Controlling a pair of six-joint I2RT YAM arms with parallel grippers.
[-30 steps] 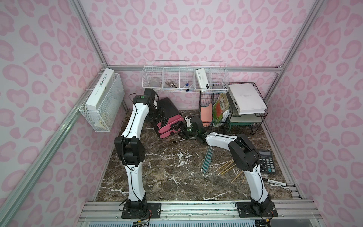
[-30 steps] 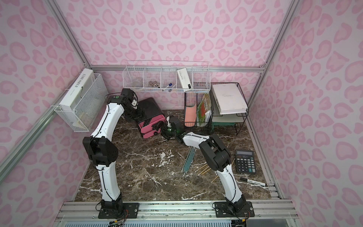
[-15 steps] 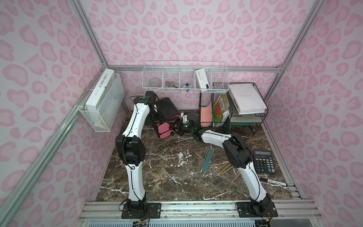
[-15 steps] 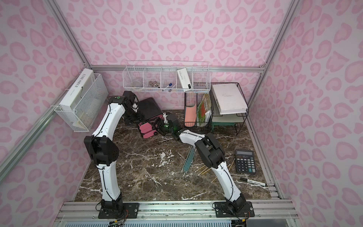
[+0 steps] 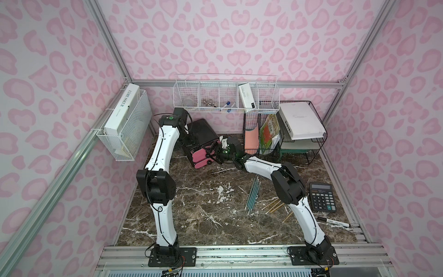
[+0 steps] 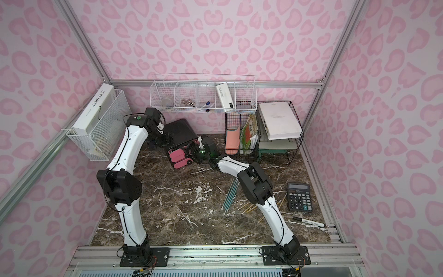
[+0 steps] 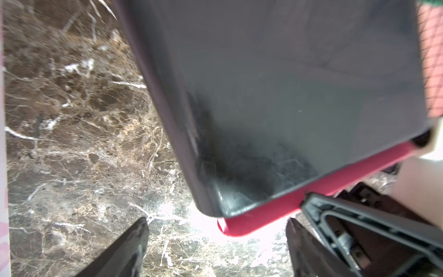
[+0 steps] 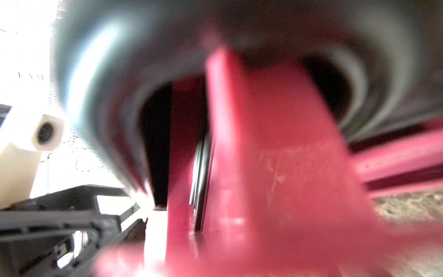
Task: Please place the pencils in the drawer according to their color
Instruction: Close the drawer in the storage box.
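My right end effector [image 5: 214,153] is spread at the pink front of the drawer [image 5: 202,129]; my left end effector [image 7: 217,221] is spread just beside its black shell. The pencils [image 5: 253,195] lie on the desk [image 5: 203,215], well in front of the drawer.

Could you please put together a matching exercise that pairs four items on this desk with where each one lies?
Things:
1. teal pencils
2. calculator
3. white marker
4. drawer cabinet

Places:
A. front right corner of the table
B. back of the table, beside the black wire rack
C. bundled near the table's middle
D. along the right edge, just behind the marker

Pairs: 1-C; 2-D; 3-A; 4-B
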